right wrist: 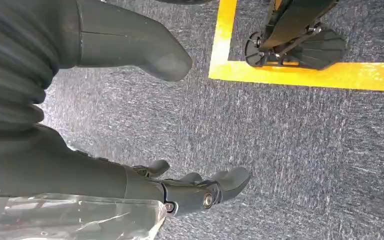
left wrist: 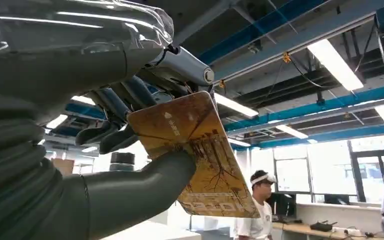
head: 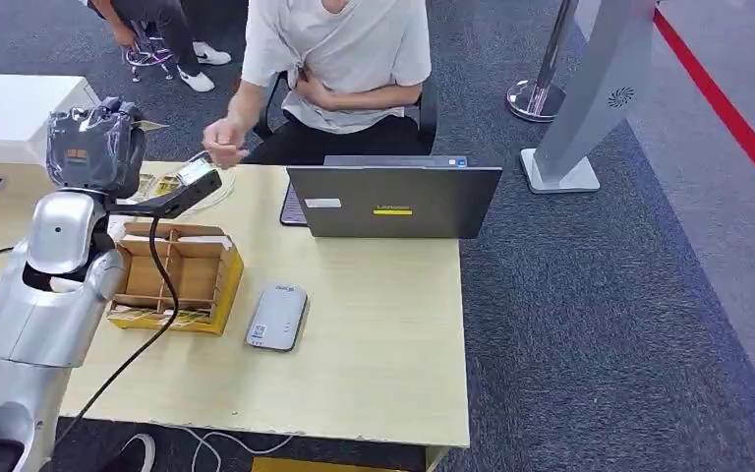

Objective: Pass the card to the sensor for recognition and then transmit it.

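A: Over the far left corner of the bench [head: 374, 334], the left robot hand [head: 98, 147] is raised toward the seated person [head: 339, 59]. What is it carrying?

B: The card [left wrist: 195, 155]. The left wrist view shows it clamped between the thick thumb underneath and the dark fingers [left wrist: 105, 132] on top, gripped at one end so that most of its printed face sticks out free.

A: Why hold it by the end?

B: My reading is that a bare stretch of card is what a reader needs, and it also leaves an edge for someone else to take.

A: And the sensor [head: 277, 317]?

B: The pale grey slab lying flat on the bench, just beside the yellow divided box [head: 172, 275]. The card is well apart from it now, up near the person's outstretched hand [head: 224, 143]. I'd judge this to be the passing-on step, not the scan.

A: Is the person touching the card?

B: I cannot tell; their hand is close to the robot hand, but the head view is too small there.

A: The other arm?

B: The right robot hand [right wrist: 200, 192] hangs over grey carpet, fingers apart, holding nothing. It has no part in this, so it is kept down and out of the way.

A: The laptop [head: 393, 200]?

B: Open, its lid back facing the robot, between the person and the sensor.
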Motion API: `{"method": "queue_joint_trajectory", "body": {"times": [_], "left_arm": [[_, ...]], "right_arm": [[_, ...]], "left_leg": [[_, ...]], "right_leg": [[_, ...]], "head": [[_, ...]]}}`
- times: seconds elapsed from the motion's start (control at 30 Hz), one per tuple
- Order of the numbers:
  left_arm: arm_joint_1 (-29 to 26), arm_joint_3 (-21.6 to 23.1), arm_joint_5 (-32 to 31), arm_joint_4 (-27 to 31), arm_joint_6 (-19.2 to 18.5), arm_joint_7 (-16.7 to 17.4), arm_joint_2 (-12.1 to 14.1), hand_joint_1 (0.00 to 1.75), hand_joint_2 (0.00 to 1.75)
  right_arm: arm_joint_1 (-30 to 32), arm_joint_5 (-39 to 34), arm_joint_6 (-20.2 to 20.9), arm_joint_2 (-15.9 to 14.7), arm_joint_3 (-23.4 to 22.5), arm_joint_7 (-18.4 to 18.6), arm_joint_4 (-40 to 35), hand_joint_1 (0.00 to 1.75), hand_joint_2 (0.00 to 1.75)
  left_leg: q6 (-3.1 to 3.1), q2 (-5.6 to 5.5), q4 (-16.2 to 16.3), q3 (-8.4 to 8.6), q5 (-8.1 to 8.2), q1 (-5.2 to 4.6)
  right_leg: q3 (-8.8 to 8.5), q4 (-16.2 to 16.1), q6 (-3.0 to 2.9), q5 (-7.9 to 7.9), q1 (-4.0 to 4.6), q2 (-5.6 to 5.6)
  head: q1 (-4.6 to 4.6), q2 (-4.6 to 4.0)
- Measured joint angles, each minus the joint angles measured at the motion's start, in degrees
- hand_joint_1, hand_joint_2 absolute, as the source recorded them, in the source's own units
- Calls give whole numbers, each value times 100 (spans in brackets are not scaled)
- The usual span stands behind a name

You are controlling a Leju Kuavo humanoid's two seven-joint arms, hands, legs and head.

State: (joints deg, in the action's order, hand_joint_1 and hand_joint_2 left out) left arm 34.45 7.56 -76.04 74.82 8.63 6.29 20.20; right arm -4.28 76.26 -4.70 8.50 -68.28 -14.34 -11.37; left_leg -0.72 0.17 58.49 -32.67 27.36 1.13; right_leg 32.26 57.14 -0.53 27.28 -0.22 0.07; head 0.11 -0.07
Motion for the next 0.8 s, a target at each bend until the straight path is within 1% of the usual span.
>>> {"method": "queue_joint_trajectory", "body": {"times": [0.1,0.17,0.27,0.37,0.5,0.63,0.73,0.8], "left_arm": [[-154,0,430,132,109,-229,-85,175,175],[-377,0,544,399,107,-251,-179,175,175],[-795,68,708,897,78,-424,-300,175,175],[-1435,320,653,1629,65,-492,-398,175,175],[-2184,775,553,2347,100,-507,-439,175,175],[-2486,988,551,2656,81,-509,-437,175,175],[-2631,1137,480,2710,-138,-505,-437,175,175],[-2676,1243,419,2669,-384,-378,-437,175,175]], "right_arm": [[0,0,-13,4,2,48,0,0,175],[4,0,-26,20,4,57,0,0,175],[10,-31,-59,42,2,92,0,0,175],[38,-94,-122,68,0,151,-9,0,175],[66,-114,-138,94,-2,166,-20,0,175],[70,-120,-146,98,-2,166,-26,0,175],[70,-122,-175,98,-4,162,-28,0,175],[69,-116,-184,98,-4,162,-28,0,175]], "left_leg": [[0,0,0,0,0,-1],[0,1,0,-1,1,-1],[0,4,0,-2,4,-3],[4,5,0,-3,8,-4],[7,5,0,-5,13,-3],[7,4,0,-6,13,-2],[5,4,-1,-5,10,-2],[4,3,-1,-5,7,-2]], "right_leg": [[0,0,0,0,-1,0],[0,0,0,0,-1,1],[1,-2,0,1,-2,4],[2,-4,3,6,-3,5],[4,-5,2,9,-3,6],[3,-4,2,9,-2,4],[3,-2,1,9,-2,4],[3,-2,1,9,-2,3]], "head": [[2,0],[2,0],[-2,0],[-4,0],[-5,0],[-7,0],[-4,0],[-7,0]]}}
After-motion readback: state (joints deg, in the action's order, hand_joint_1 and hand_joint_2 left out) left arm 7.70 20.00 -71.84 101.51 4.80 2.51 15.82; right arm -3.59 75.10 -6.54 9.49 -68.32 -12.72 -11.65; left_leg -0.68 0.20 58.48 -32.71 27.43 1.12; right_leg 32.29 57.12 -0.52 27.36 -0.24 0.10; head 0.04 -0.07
